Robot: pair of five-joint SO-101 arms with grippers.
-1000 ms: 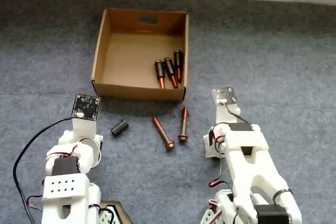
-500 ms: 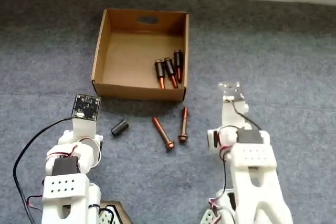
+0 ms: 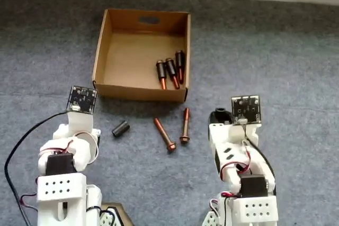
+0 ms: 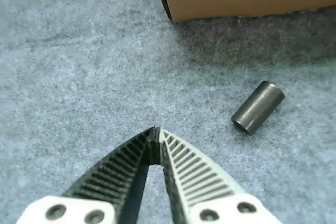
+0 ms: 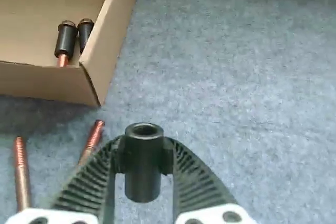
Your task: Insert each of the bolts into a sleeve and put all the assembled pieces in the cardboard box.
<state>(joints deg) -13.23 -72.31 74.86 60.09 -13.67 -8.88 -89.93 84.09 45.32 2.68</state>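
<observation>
Now: over the last second the right gripper point(image 5: 143, 145) has drawn back and turned. It clamps one sleeve point(image 5: 143, 167), open end showing, near the bolts point(image 3: 164, 134), so it is probably ready to take one. Left gripper point(image 4: 156, 134) closed, empty, beside the loose sleeve point(image 4: 258, 107).

Count:
- two bolts on the surface point(image 3: 296, 67)
- two sleeves
- three assembled pieces point(image 3: 172, 71) in the cardboard box point(image 3: 140, 92)

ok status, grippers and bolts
Left gripper shut, empty, near loose sleeve. Right gripper shut on second sleeve. Two bolts bare on mat; three assembled pieces in cardboard box.
</observation>
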